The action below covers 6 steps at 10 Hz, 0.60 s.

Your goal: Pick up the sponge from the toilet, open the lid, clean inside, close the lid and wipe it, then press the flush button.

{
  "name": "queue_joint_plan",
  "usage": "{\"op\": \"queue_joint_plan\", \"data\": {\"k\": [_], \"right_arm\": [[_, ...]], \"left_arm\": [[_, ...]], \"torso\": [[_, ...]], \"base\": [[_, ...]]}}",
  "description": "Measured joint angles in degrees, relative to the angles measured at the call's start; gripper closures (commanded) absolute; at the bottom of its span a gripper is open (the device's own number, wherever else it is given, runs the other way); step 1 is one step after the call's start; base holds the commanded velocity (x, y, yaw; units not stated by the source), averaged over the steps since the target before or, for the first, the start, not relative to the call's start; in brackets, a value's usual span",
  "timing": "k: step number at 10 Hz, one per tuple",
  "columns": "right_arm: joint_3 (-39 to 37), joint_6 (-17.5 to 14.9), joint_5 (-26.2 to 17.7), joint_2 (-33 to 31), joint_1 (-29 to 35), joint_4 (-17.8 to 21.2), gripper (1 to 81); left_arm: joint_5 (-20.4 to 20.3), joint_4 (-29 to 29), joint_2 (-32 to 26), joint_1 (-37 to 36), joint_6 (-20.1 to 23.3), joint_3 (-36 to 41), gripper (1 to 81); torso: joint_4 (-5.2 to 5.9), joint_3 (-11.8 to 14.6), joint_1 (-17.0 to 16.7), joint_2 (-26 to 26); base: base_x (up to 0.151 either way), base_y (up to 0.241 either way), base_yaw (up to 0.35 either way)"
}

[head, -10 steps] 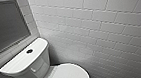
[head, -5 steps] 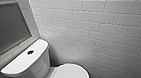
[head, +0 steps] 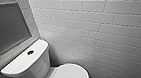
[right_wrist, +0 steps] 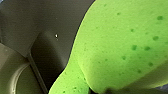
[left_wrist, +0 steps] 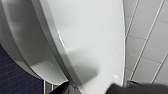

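Observation:
The white toilet (head: 26, 63) stands low in the head view with the dark round flush button (head: 30, 52) in the middle of its tank top. Its oval lid (head: 67, 76) lies shut over the bowl. My left gripper (left_wrist: 90, 90) is open, and its two dark fingertips (left_wrist: 62, 88) stand wide apart just above the glossy lid (left_wrist: 95, 37), near its rim. The bright green sponge (right_wrist: 120, 47) looms large in the right wrist view, pinched at one end in my shut right gripper.
A wall of pale grey tiles (head: 98, 26) rises right behind and beside the toilet. A framed dark panel (head: 5, 25) hangs above the tank. Dark blue floor tiles (left_wrist: 15, 77) lie under the bowl.
The head view has shifted slightly, so the toilet sits a little differently in the picture. Nothing else has visibly moved.

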Motion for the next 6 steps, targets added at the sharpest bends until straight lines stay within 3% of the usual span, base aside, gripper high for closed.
{"op": "queue_joint_plan", "data": {"k": [6], "right_arm": [[0.0, 0.0, 0.0, 0.0, 0.0, 0.0, 81.1]], "left_arm": [[-6.1, 0.0, -5.2, -0.2, -1.8, 8.5, 1.0]], "torso": [[0.00, 0.0, 0.0, 0.0]], "base": [[0.000, 0.000, 0.000]]}}
